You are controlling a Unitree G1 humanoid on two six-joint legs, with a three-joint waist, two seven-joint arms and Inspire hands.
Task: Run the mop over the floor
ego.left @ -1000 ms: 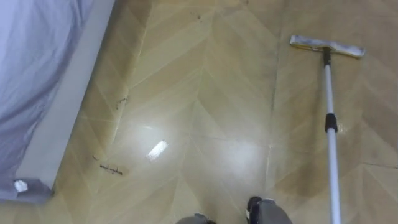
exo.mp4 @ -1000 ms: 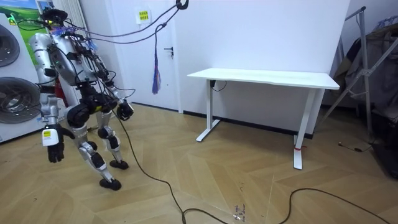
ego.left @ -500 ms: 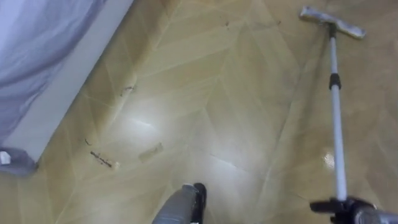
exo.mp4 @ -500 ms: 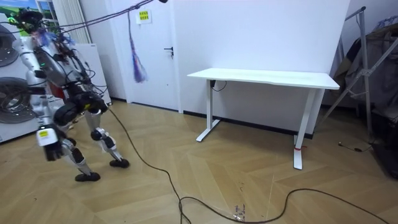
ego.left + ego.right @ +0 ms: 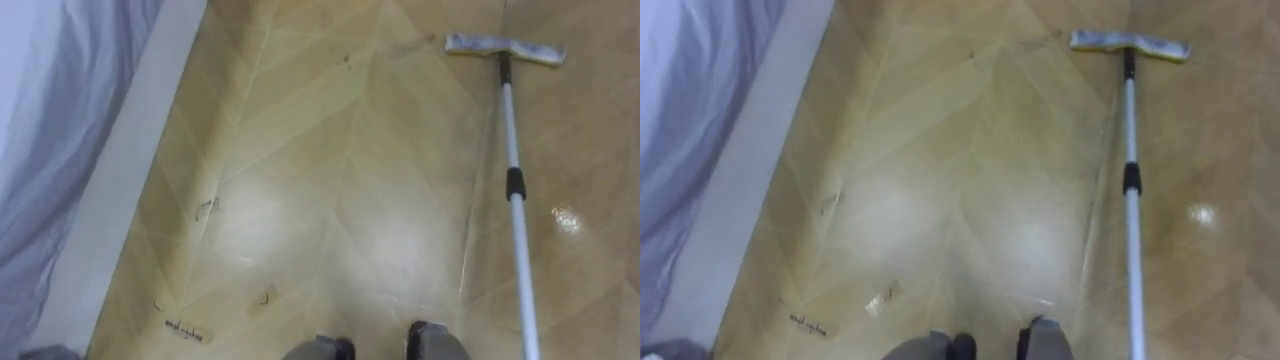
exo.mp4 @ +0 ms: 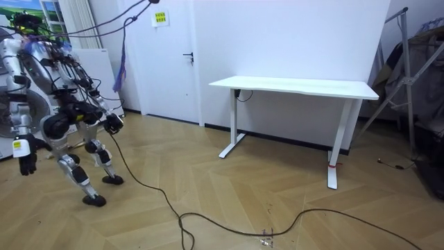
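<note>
Left eye view: mop head down on the wood floor, ahead and to the robot's right.
Pole runs back off the lower edge; bed at left. Room view: a robot hand hangs low; open or closed, holding the mop or not, cannot tell.

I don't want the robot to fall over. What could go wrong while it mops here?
The mop pole slants up from the mop head close beside where the robot stands, so a sideways step might bump into it. The dark scuff marks sit near the bed, far from the mop head, so they might get missed. The sheet on the bed could snag a swinging mop.
</note>
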